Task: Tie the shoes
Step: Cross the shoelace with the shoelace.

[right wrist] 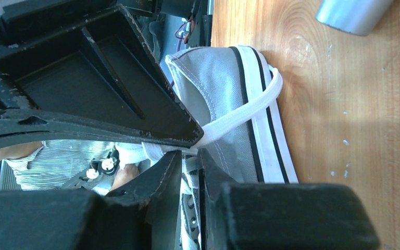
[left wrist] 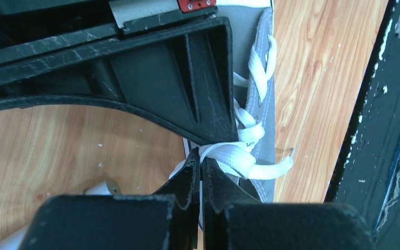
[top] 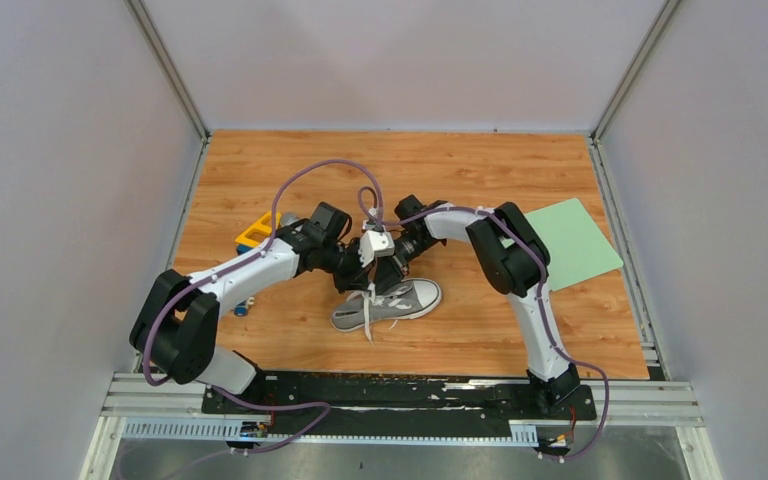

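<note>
Overhead, we see the sneaker (top: 390,303) mid-worktop (top: 480,180) with both arms crowded over it, a green mat (top: 570,242) well to the right and a yellow-blue toy (top: 257,233) behind the left arm. From the left wrist, the left jaws pinch a white lace (left wrist: 234,156), and the other arm's black finger (left wrist: 135,78) blocks much of the shoe. From the right wrist, the right jaws are opening by a lace strand (right wrist: 239,117) beside the sole; a silver cylinder (right wrist: 351,13) lies apart.

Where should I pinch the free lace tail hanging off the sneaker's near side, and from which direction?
Pinch the free lace tail mid-length, from above, closing across its width. It runs straight over the sole of the sneaker onto the table, clear of the left gripper and right gripper, the left shut on a lace above, the right opening.
</note>
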